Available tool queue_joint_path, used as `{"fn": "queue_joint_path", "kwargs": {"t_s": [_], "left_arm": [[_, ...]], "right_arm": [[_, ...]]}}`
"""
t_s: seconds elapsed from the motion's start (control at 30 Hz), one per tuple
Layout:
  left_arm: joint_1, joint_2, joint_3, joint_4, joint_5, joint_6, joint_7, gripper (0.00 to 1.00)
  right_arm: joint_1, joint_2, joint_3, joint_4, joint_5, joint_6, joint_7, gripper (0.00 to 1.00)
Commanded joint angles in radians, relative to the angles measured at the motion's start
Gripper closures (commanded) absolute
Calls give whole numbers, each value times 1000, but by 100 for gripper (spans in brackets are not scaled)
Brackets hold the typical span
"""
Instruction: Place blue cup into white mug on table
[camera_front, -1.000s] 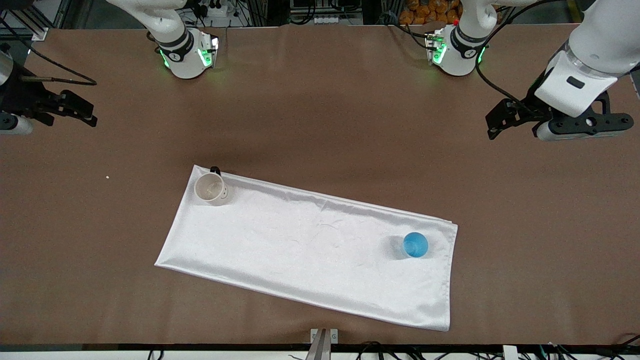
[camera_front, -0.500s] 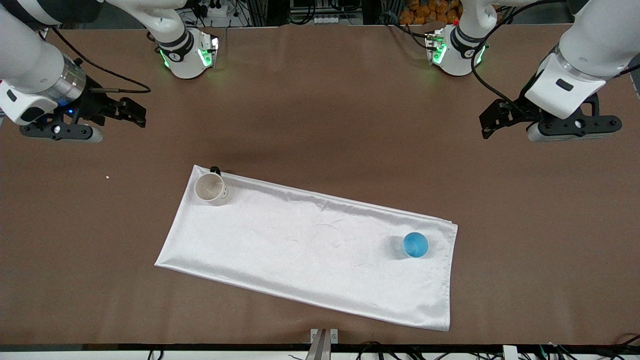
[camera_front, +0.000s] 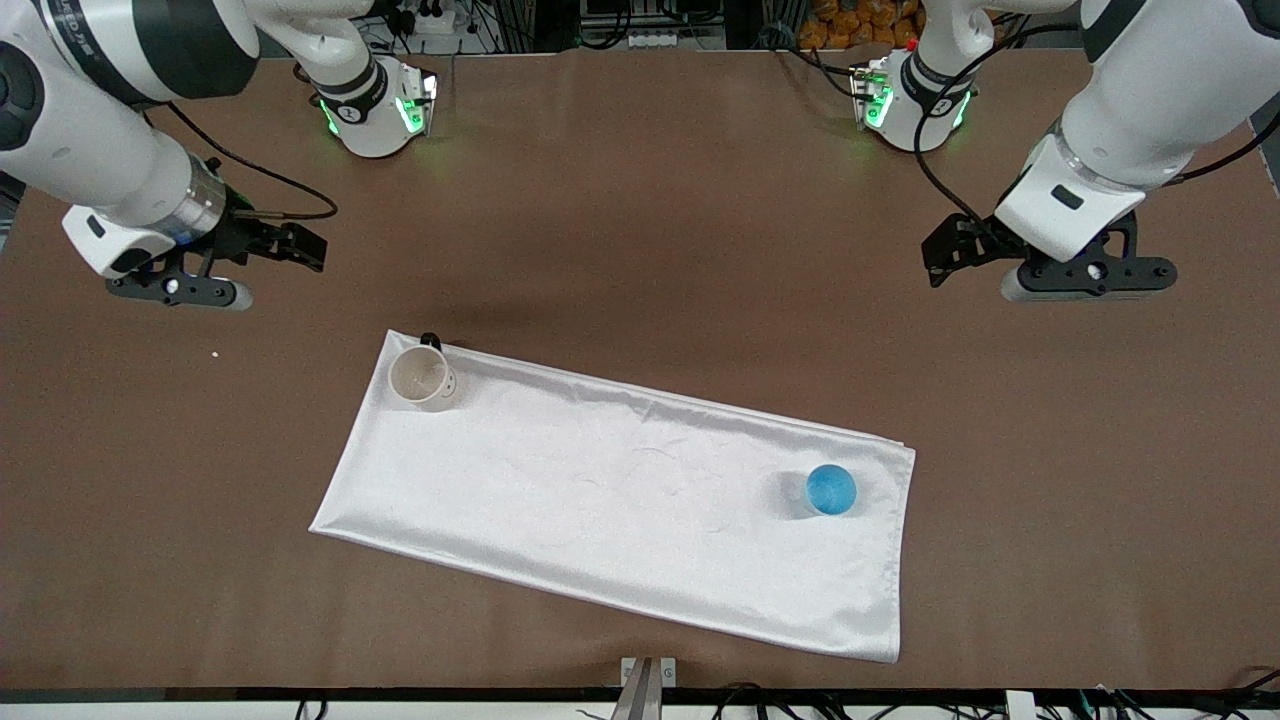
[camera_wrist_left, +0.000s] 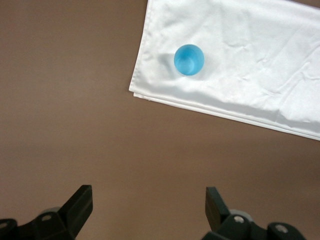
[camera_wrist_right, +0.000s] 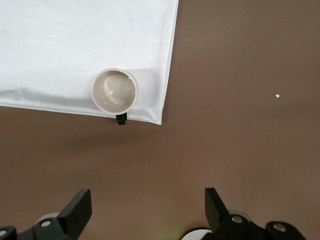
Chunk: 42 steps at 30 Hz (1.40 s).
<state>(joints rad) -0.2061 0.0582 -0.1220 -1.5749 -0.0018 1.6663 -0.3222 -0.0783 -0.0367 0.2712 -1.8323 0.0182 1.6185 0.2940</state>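
The blue cup (camera_front: 831, 489) stands upright on the white cloth (camera_front: 620, 500), near the cloth's corner toward the left arm's end of the brown table (camera_front: 640, 200). The white mug (camera_front: 422, 377) stands upright and empty on the cloth's corner toward the right arm's end, its black handle pointing toward the robots. My left gripper (camera_front: 1088, 278) hangs open and empty over bare table; its wrist view (camera_wrist_left: 148, 202) shows the blue cup (camera_wrist_left: 189, 59) apart from it. My right gripper (camera_front: 175, 290) hangs open and empty over bare table; its wrist view (camera_wrist_right: 147, 205) shows the mug (camera_wrist_right: 114, 90) apart from it.
The cloth lies slanted across the middle of the table. A tiny white speck (camera_front: 215, 353) lies on the table toward the right arm's end. The two arm bases (camera_front: 375, 110) stand along the table's edge by the robots.
Both arms have swung in over the table. The right gripper has come in from the table's end, and the left gripper has moved toward the middle. The cup, mug and cloth have not moved.
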Motion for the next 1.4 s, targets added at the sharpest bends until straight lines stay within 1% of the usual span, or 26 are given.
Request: {"fn": "queue_joint_path", "kwargs": {"t_s": [0.0, 0.1, 0.2, 0.27, 0.47, 0.6, 0.73, 1.03, 1.2, 1.37], "left_arm": [[-22, 54, 1, 52, 0, 6, 26, 0], [-26, 86, 1, 73, -1, 10, 45, 0], [-36, 118, 1, 96, -1, 21, 46, 0], [-36, 140, 1, 108, -1, 26, 48, 0], [-38, 195, 2, 119, 5, 66, 49, 0], [-58, 227, 2, 119, 37, 98, 48, 0], [-78, 255, 2, 119, 75, 131, 48, 0], [-88, 310, 2, 121, 79, 191, 48, 0], [-88, 342, 2, 122, 80, 225, 49, 0], [-90, 387, 2, 144, 103, 259, 66, 0]], "right_arm": [[2, -9, 13, -76, 2, 61, 42, 0], [2, -8, 13, -107, 14, 84, 60, 0], [6, -6, 13, -146, 66, 122, 83, 0], [8, -6, 13, -174, 78, 155, 99, 0], [35, 20, 34, -235, 86, 250, 169, 0], [48, 55, 56, -251, 86, 307, 218, 0], [66, 98, 56, -251, 86, 333, 244, 0], [72, 173, 56, -260, 85, 346, 247, 0], [72, 184, 56, -320, 85, 443, 247, 0], [83, 228, 56, -331, 85, 511, 247, 0]]}}
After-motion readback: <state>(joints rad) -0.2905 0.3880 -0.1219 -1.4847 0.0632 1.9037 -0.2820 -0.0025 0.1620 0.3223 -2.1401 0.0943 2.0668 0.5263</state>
